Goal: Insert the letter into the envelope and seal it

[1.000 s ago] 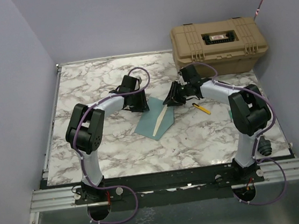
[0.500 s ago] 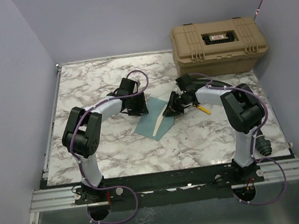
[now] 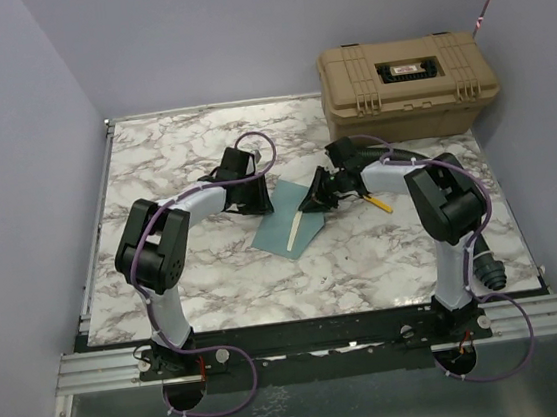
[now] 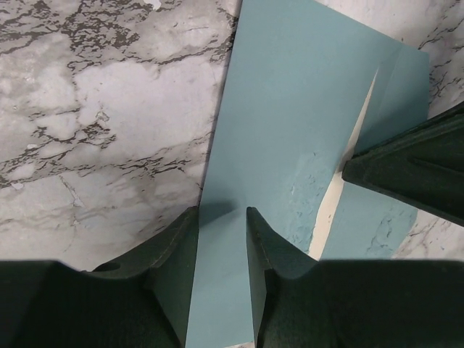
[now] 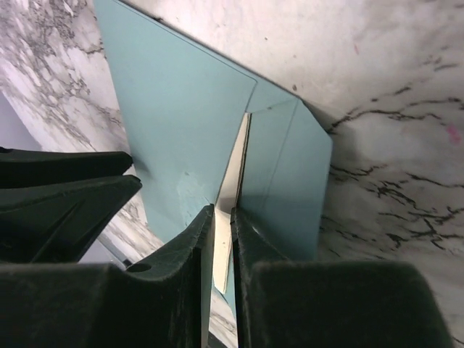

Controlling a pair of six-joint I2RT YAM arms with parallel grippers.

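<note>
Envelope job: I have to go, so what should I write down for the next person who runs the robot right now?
Left hand: partly closed, fingers astride one edge of the envelope, which lies flat on the table.
Right hand: nearly closed about the cream strip of the letter; I can't tell if it truly pinches.
Done: letter mostly inside the envelope, only that strip showing at the opening.
Left: push the strip fully in, then close and seal.
</note>
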